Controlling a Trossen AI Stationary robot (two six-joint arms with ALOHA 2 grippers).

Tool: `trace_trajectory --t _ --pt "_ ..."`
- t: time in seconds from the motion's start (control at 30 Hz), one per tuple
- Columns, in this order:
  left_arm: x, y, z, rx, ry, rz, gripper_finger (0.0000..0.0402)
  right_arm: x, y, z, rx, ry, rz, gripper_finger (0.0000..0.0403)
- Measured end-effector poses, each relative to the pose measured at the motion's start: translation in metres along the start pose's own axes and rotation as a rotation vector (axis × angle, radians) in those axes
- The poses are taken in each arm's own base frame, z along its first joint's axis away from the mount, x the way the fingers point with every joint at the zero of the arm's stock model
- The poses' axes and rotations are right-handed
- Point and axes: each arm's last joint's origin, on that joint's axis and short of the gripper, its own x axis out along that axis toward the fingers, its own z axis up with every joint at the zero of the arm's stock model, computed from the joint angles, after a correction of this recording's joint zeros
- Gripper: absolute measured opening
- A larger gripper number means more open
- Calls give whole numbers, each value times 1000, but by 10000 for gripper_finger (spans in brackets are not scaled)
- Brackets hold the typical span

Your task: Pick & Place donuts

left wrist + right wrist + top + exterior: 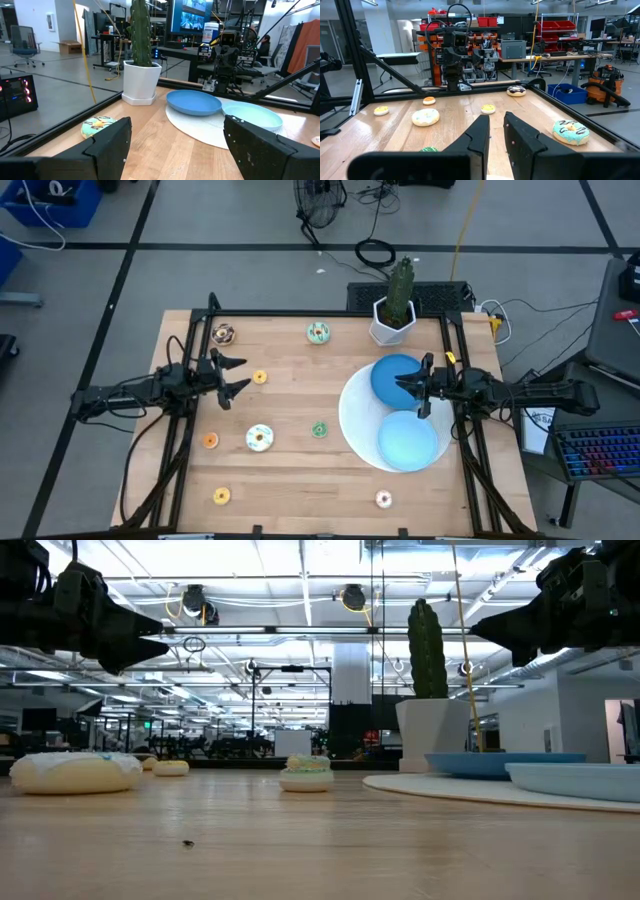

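Eight donuts on the table [300,470], all lying flat, hole axis vertical, no long axis to speak of since rings are round.

Count by icing, high view, clock positions from table centre:
- chocolate donut [224,333] at 10 o'clock, far-left corner
- green-iced donut [318,333] at 12 o'clock, near back edge
- small yellow donut [260,377] at 9–10 o'clock, just beside the left gripper
- orange donut [210,440] at 8 o'clock
- white donut [260,438] at 7–8 o'clock, largest of the lot
- small green donut [319,429] at 6 o'clock, near centre
- yellow-orange donut [221,496] at 7 o'clock, front edge
- pink donut [383,499] at 5 o'clock, front edge

Two blue plates: darker blue plate [398,375] and lighter blue plate [408,440], both on one white disc [352,415] at 3 o'clock. One cactus pot [394,318] at 1 o'clock.

Left gripper [236,376] at 9 o'clock, raised, fingers spread wide, nothing between them. Right gripper [405,385] at 3 o'clock over the darker plate, fingers nearly together with a narrow gap, holding nothing.
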Motion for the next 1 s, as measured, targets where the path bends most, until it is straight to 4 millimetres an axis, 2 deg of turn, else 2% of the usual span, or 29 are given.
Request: trace_trajectory --t 0.2,0.33,0.5,0.63,0.77,0.87,1.0 --pt "0 0 0 0 0 0 310 0 0 0 0 -3 0 45" --pt "0 0 0 0 0 0 310 0 0 7 -2 -68 3 45" --pt "0 0 0 0 0 0 310 0 1 8 155 -86 29 45" --pt "0 0 0 0 0 0 310 0 4 5 335 -29 143 45" --pt "0 0 0 0 0 0 310 3 8 -2 418 74 250 45" --pt "0 0 0 0 -1 0 310 5 8 -5 414 101 244 45" --pt "0 0 0 0 0 0 310 7 8 -7 308 106 249 45"
